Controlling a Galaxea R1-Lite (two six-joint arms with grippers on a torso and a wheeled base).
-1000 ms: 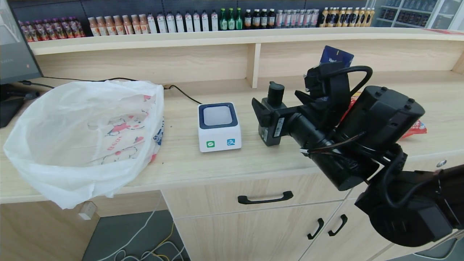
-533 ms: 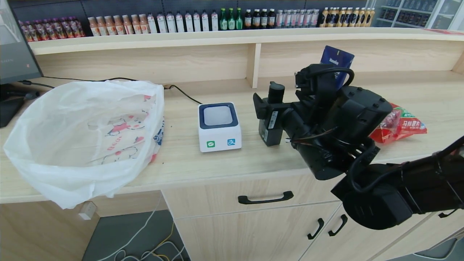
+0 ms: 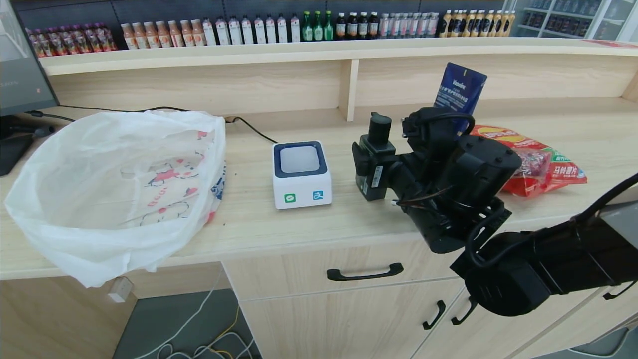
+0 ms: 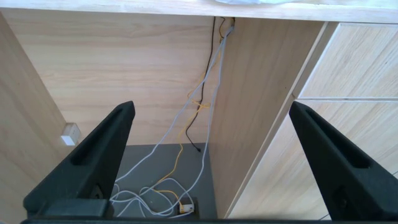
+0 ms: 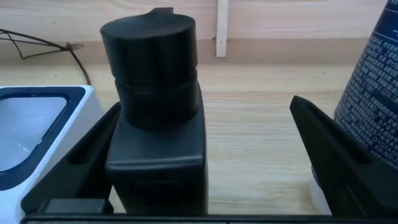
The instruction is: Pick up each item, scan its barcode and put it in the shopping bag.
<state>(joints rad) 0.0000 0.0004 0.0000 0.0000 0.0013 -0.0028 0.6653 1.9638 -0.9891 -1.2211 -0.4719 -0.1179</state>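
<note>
"While the black bottle stands at three o'clock of the scanner, which step is this?"

"Pickup, I'd judge: the right gripper has its jaws wide, either side of it. Next: close squarely, then lift."

The desk is pale wood grain, and the drawer handles under its front edge are black. At the desk's left edge, the shopping bag is milky white, printed with red and pink cartoon figures and a touch of blue. The scanner is white, with a navy frame around a pale grey window and one green and one blue square on its front. The bottle is black with a white label. Toward the right edge, the tube is dark blue with white print. The snack bag is red with yellow and green. The left claw and right claw are black.
</note>
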